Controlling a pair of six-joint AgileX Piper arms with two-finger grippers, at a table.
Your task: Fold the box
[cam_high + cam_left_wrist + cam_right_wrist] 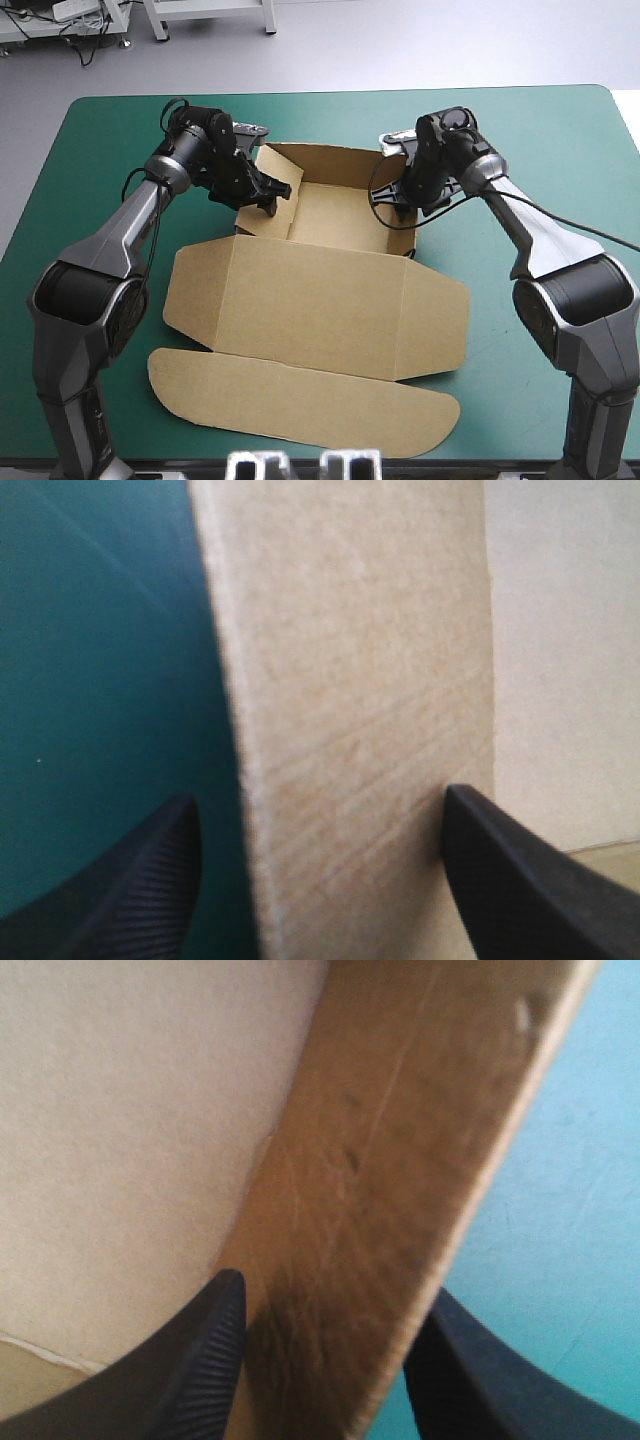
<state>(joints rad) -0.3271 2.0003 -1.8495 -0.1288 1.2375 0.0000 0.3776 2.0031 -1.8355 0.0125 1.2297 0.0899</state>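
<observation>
The brown box (320, 300) is seen with the teal-green cover (540, 150) all around it. Its far walls are stood up and its lid is laid flat. Its left wall is straddled by the left gripper (275, 190), fingers held apart. Its right wall is straddled by the right gripper (395, 197), fingers also held apart.
</observation>
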